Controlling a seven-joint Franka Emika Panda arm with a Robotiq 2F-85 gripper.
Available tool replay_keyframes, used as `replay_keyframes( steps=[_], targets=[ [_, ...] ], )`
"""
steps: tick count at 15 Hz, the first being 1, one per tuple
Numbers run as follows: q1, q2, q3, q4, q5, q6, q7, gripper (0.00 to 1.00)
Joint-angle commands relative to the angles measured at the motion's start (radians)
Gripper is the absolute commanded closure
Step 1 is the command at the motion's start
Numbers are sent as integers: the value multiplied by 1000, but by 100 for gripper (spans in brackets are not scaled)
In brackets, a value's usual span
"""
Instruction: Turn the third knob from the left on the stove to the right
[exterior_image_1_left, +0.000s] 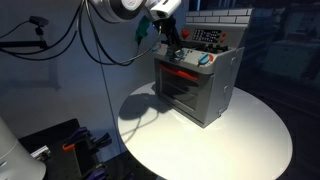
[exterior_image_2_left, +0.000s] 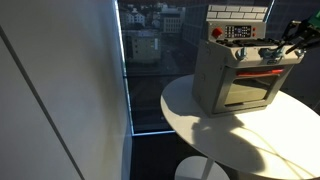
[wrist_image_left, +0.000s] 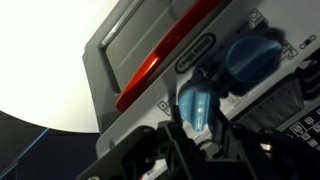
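The small grey-silver stove (exterior_image_1_left: 205, 95) stands on a round white table and shows in both exterior views (exterior_image_2_left: 215, 80). It has a red bar (wrist_image_left: 148, 70) across its door and a brick-patterned back panel (exterior_image_1_left: 215, 18). My gripper (exterior_image_1_left: 173, 47) is at the stove's top front edge, also seen in an exterior view (exterior_image_2_left: 276, 48). In the wrist view my gripper (wrist_image_left: 197, 128) has its two dark fingers pressed on either side of a teal knob (wrist_image_left: 195, 100). A second teal knob (wrist_image_left: 250, 55) sits beside it. Which knob in the row I hold I cannot tell.
The round white table (exterior_image_1_left: 250, 135) carries the stove, and its edge (exterior_image_2_left: 200, 135) drops off near a dark window (exterior_image_2_left: 150, 40). Cables (exterior_image_1_left: 95, 35) hang beside the arm. Dark equipment (exterior_image_1_left: 60, 145) lies on the black stand by my base.
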Motion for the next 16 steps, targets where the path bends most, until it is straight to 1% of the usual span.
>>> replay_keyframes(
  steps=[1, 2, 3, 4, 5, 8, 13, 16],
  targets=[
    [-12, 17, 1, 23, -32, 12, 13, 89],
    [-11, 16, 1, 23, -33, 12, 12, 89],
    [-12, 16, 1, 24, -35, 12, 13, 98],
    [-11, 16, 1, 24, -37, 13, 13, 93],
    [-11, 15, 0, 24, -39, 14, 14, 96],
    [-11, 14, -1, 23, -38, 15, 13, 94],
    [-12, 15, -2, 21, -38, 16, 14, 97],
    [-12, 15, -2, 21, -39, 16, 14, 97]
  ],
)
